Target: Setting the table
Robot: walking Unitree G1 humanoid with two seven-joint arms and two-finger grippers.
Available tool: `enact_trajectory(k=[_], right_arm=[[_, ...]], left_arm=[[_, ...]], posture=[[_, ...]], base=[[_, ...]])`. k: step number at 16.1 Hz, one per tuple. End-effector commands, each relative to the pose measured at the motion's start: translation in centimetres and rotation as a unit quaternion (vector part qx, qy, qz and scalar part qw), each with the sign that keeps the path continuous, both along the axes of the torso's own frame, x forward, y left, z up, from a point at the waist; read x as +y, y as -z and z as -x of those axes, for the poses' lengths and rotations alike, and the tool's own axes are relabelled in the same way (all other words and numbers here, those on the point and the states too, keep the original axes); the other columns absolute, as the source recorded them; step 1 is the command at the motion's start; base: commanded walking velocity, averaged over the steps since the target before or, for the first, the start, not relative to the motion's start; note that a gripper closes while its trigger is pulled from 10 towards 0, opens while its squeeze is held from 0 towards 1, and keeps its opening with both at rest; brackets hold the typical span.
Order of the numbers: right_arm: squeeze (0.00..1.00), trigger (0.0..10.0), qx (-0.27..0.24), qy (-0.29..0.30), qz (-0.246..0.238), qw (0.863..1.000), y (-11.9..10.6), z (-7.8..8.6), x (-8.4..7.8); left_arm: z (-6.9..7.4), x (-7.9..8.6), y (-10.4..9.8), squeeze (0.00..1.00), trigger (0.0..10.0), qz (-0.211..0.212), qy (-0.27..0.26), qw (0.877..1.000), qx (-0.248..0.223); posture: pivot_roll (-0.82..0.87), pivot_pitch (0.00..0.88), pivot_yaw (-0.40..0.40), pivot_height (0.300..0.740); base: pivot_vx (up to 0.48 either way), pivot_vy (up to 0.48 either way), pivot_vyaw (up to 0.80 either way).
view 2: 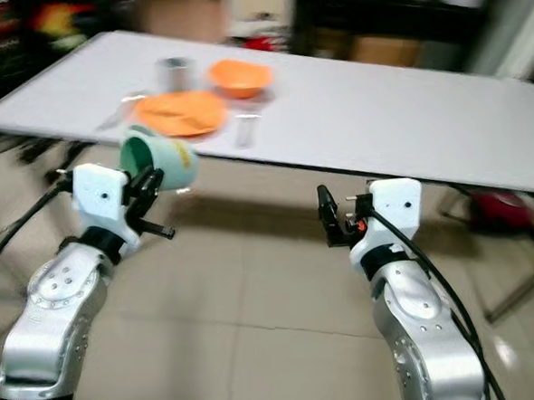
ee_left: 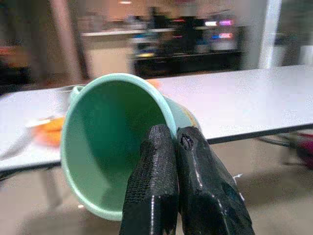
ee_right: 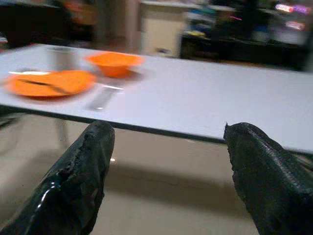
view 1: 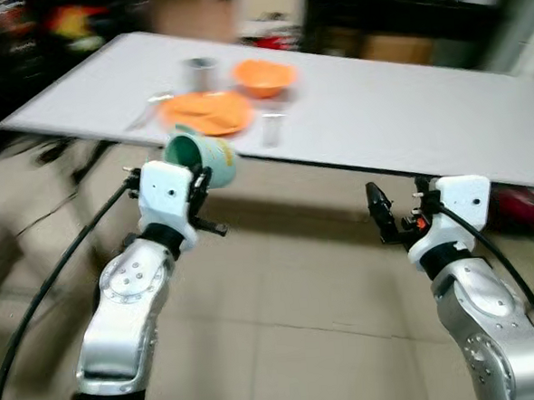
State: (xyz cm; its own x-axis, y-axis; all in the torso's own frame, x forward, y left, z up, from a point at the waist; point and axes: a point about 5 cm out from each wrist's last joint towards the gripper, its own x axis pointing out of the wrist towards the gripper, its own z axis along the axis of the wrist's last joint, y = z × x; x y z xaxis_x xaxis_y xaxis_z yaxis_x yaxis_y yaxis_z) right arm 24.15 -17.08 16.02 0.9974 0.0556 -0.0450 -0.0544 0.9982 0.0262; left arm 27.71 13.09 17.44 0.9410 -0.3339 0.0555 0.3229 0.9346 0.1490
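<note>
From the left eye view, the left pincer [view 1: 196,188] carries a green cup [view 1: 201,158] tipped on its side, short of the near edge of the white surface [view 1: 379,111], where an orange plate [view 1: 205,112], an orange bowl [view 1: 264,76] and a metal cup [view 1: 200,73] already sit grouped as one place setting. The right eye view shows the right pincer [view 2: 327,216] raised and empty below the surface edge, likely kept free. In the left wrist view, the fingers [ee_left: 151,191] are pressed together on the cup's rim, one inside, one outside, which explains its tilt. The right wrist view shows fingers [ee_right: 80,176] spread wide apart, holding nothing
</note>
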Motion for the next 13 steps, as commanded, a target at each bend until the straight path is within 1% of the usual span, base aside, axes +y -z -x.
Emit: enact_trajectory(k=[1, 5, 7, 9, 11, 13], right_arm=[[0.0, 10.0, -0.003, 0.012, 0.001, 1.0, -0.1, 0.1, -0.5], [0.0, 10.0, -0.004, 0.013, -0.006, 1.0, -0.1, 0.1, -0.3], [0.0, 10.0, -0.004, 0.014, -0.008, 1.0, -0.1, 0.2, -0.3], [0.0, 10.0, -0.009, 0.01, -0.004, 1.0, -0.3, 0.1, -0.2], [0.0, 10.0, -0.014, 0.013, -0.011, 1.0, -0.3, 0.0, -0.1], [0.0, 10.0, -0.012, 0.014, -0.013, 1.0, -0.2, 0.0, -0.1]], left_arm=[[-0.1, -0.7, -0.6, 0.0, 10.0, -0.004, 0.019, 1.0, -0.014], [-0.2, -1.3, -0.6, 0.0, 10.0, -0.007, 0.032, 0.999, -0.016], [-0.4, -1.4, -0.6, 0.0, 10.0, -0.002, 0.033, 0.999, -0.016], [-0.5, -1.3, -0.6, 0.0, 10.0, -0.001, 0.026, 1.0, -0.017], [-0.7, -0.6, -0.3, 0.0, 10.0, 0.015, 0.004, 1.0, -0.007], [-0.7, -0.3, 0.0, 0.0, 10.0, 0.016, -0.006, 1.0, -0.004]], posture=[[-0.03, 0.0, -0.082, 0.74], [-0.03, 0.0, -0.072, 0.74], [-0.03, 0.0, -0.069, 0.74], [-0.04, 0.0, -0.066, 0.74], [-0.03, 0.0, -0.064, 0.74], [-0.03, 0.0, -0.067, 0.74]], base=[[0.311, 0.0, -0.77], [0.31, 0.0, -0.77], [0.313, 0.0, -0.77], [0.315, 0.0, -0.5], [0.317, 0.0, 0.0], [0.319, 0.0, 0.0]])
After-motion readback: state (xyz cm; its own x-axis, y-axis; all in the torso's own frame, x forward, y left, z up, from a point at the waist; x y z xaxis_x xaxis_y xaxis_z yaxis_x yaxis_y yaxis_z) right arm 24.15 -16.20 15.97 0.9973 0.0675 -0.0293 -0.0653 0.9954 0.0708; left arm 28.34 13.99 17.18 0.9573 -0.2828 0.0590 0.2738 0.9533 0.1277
